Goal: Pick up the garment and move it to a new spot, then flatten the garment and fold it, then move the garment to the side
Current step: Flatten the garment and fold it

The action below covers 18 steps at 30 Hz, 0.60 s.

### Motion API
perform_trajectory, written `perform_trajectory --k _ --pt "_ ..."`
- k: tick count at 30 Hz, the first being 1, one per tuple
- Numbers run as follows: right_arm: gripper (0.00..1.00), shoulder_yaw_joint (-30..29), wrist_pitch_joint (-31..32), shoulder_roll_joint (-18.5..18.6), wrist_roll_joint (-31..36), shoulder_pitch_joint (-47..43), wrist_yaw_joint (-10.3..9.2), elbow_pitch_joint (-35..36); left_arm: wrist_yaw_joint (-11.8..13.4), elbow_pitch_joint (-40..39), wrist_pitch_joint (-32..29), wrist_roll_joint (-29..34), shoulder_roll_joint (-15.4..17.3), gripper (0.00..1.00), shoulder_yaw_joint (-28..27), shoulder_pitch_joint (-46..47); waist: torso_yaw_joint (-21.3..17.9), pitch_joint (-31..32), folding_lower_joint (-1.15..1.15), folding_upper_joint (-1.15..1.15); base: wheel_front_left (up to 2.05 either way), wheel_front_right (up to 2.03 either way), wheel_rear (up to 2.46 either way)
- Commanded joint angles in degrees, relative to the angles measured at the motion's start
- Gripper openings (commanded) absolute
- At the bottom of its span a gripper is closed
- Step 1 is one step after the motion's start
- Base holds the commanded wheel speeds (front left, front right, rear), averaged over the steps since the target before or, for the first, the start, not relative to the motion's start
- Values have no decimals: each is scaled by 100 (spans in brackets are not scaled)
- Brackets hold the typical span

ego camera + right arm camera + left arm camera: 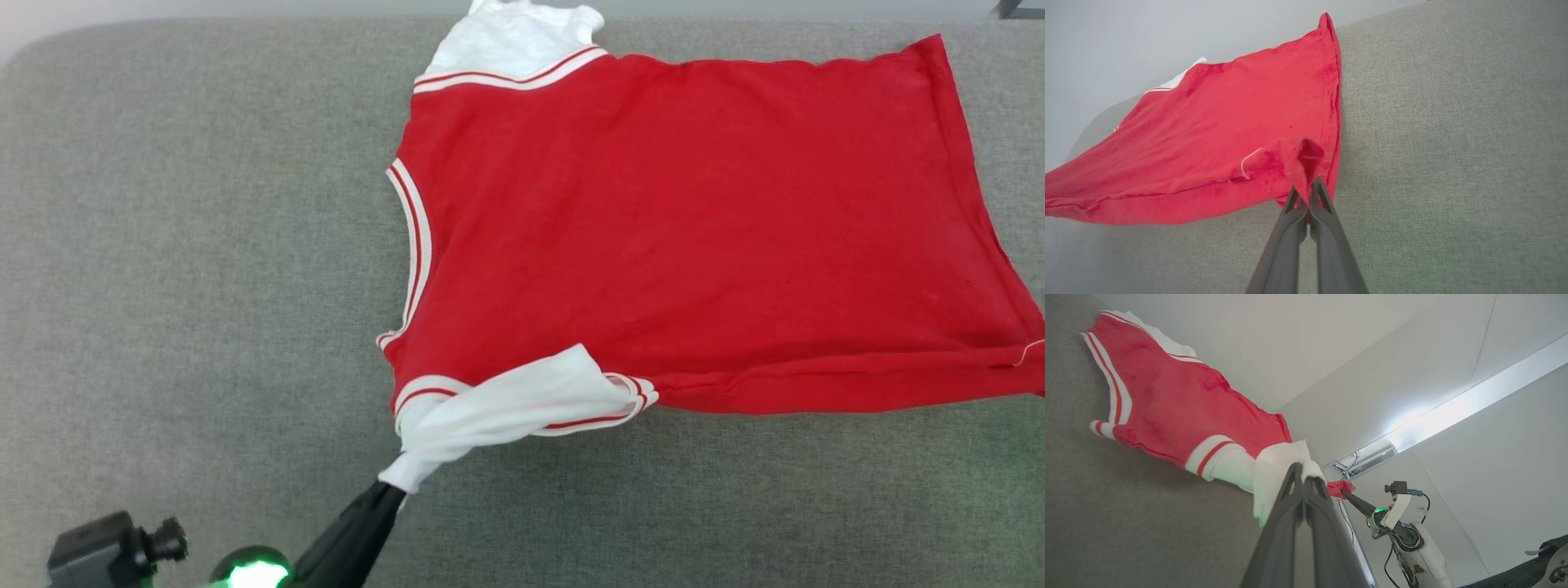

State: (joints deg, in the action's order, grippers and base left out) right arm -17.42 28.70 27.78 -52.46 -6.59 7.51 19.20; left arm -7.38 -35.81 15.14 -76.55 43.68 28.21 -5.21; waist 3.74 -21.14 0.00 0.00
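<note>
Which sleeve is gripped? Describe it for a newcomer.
On the grey surface lies a red T-shirt, collar toward the robot's left. Its near white sleeve stretches off the lower edge into the left jaws. Unlike the far sleeve, it is pulled to a point.

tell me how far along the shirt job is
Done, it seems: the garment lies spread mostly flat on the grey surface. In hand: the left claw is shut on the near white sleeve, the right claw on a red hem corner. Left: no fold yet, near sleeve bunched; folding and moving aside remain.
</note>
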Motion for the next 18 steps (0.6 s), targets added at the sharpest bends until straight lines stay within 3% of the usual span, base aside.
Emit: perform_trajectory --k 1,9,18 --pt "0 -106 150 -137 87 61 -4 131 -15 -6 -4 24 24 0 -33 103 2 -36 0 0 0 0 0" --pt "0 -121 594 -309 242 990 -5 -104 -15 526 -110 -459 -96 0 164 1402 50 -222 0 0 0 0 0" --pt "0 44 743 -326 337 1927 -5 -784 -15 1703 -254 -1025 -591 0 340 2847 108 -519 0 0 0 0 0"
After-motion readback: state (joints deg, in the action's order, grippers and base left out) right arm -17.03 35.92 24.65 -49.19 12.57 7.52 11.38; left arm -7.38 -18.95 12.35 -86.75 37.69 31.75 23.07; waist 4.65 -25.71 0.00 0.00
